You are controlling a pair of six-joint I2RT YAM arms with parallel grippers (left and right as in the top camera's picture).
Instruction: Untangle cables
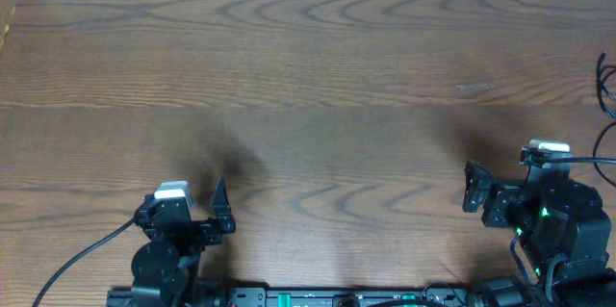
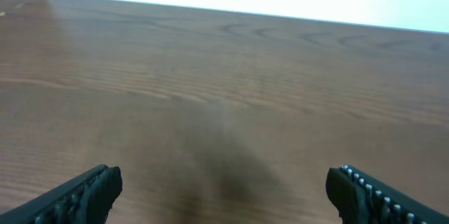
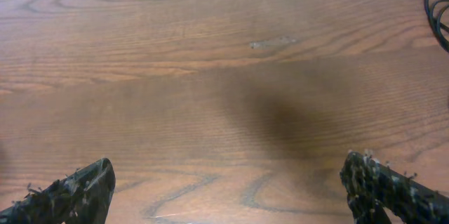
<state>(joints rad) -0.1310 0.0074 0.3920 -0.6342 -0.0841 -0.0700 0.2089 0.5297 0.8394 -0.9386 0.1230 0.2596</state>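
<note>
Left gripper [image 2: 223, 185] and right gripper [image 3: 228, 182] both hang wide apart over the desk [image 1: 308, 76]. Thin black cables [image 3: 427, 10] show at its right edge

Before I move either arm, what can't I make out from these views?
- The cables: only a thin black loop shows, at the right edge of the overhead and right wrist views. The frame cuts off the rest.
- Tangled or loose, and the plug ends: out of frame.
- Any white cord: in none of the views.
- Left wrist view: blurred, showing only the table, with no cable in it.
</note>
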